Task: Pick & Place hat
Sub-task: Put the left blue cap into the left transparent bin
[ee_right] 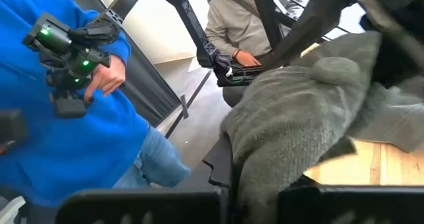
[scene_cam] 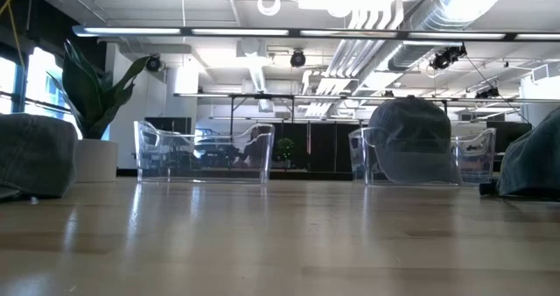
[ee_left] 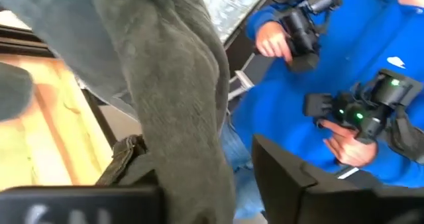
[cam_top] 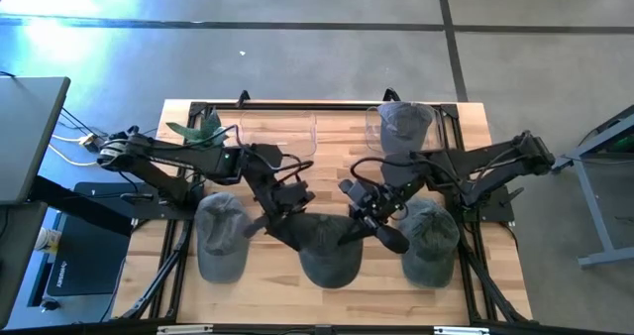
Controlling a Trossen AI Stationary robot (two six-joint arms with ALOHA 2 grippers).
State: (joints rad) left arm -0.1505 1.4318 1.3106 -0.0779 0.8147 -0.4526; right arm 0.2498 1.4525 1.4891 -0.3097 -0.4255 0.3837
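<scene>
The grey-green hat (cam_top: 330,254) hangs in the air over the table's near middle, between my two grippers; the low view shows nothing of it on the tabletop. My right gripper (cam_top: 365,234) is shut on its cloth (ee_right: 311,111). My left gripper (cam_top: 285,231) stands open at the hat's other side, and the cloth (ee_left: 179,85) with its back strap (ee_left: 126,151) runs down between its fingers. A bare gap shows between the cloth and one finger (ee_left: 298,181). My right gripper pinches a bunched fold of the hat's cloth (ee_right: 260,174) between its two fingers, pointing nearly level toward the table's near edge. The hat hangs clear of the table, slack beyond the fingers. My left gripper: the cloth lies along one finger; whether it touches, I cannot tell.
Two more hats lie on the table, near left (cam_top: 220,238) and near right (cam_top: 431,241). At the far edge stand a clear bin (cam_top: 280,132), a second clear bin with a hat in it (cam_top: 401,125) and a plant (cam_top: 203,129). People sit beyond the table's near edge (ee_right: 73,118).
</scene>
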